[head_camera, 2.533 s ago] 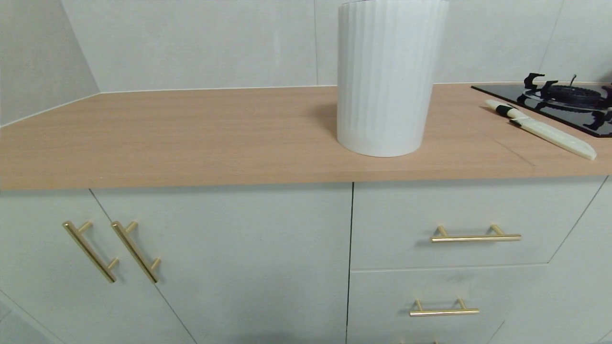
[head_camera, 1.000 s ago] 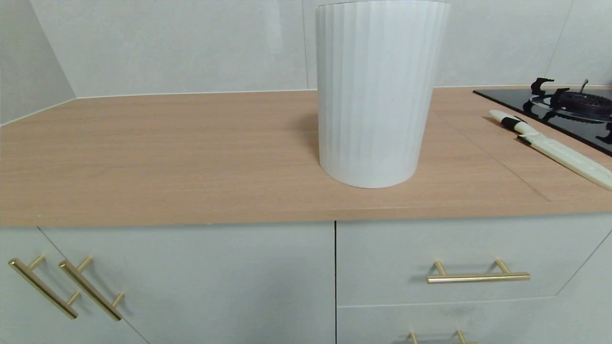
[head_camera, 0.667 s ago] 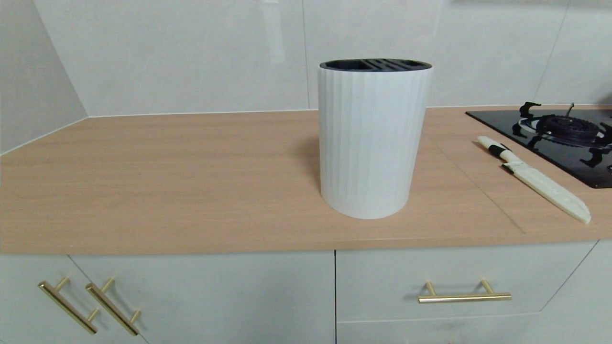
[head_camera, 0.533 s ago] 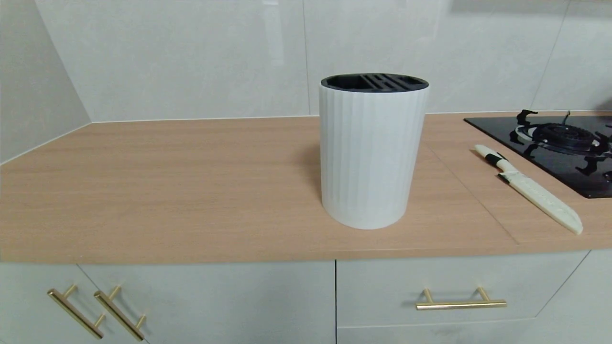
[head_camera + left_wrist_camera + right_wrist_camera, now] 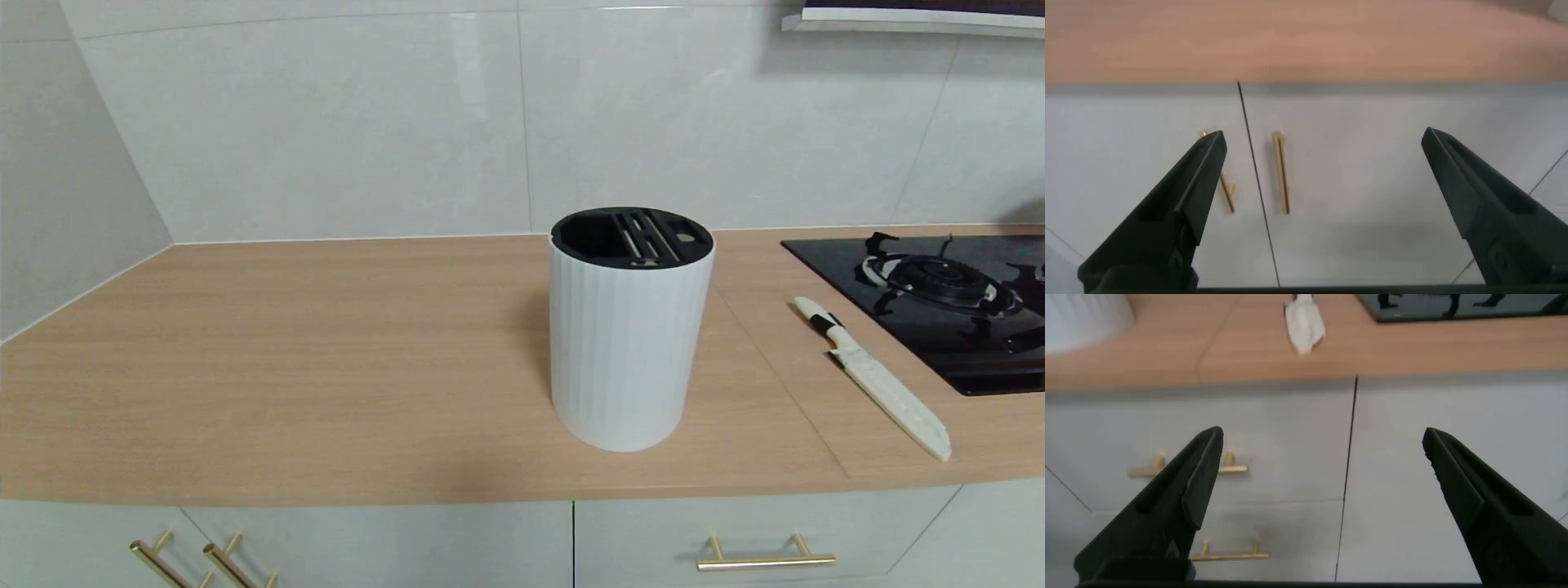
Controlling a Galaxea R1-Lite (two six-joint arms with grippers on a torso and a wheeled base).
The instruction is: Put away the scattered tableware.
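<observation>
A white ribbed knife holder (image 5: 627, 343) with a black slotted top stands upright on the wooden counter (image 5: 326, 343). To its right a cream knife (image 5: 873, 378) with a black band on its handle lies flat, blade toward the counter's front edge, beside the hob. The knife's tip (image 5: 1303, 325) and the holder's base (image 5: 1086, 318) show at the counter edge in the right wrist view. My left gripper (image 5: 1323, 143) is open, low in front of the cabinet doors. My right gripper (image 5: 1323, 441) is open too, below the counter edge, facing the drawers, nothing held.
A black gas hob (image 5: 931, 294) with a burner sits at the counter's right end. Grey cabinet doors with brass handles (image 5: 1280, 171) and drawers with brass handles (image 5: 766, 560) run under the counter. Tiled walls close the back and left.
The head camera has risen and tilted, so the whole scene sits lower and the holder's black top now shows. Holder and knife have not moved on the counter.
</observation>
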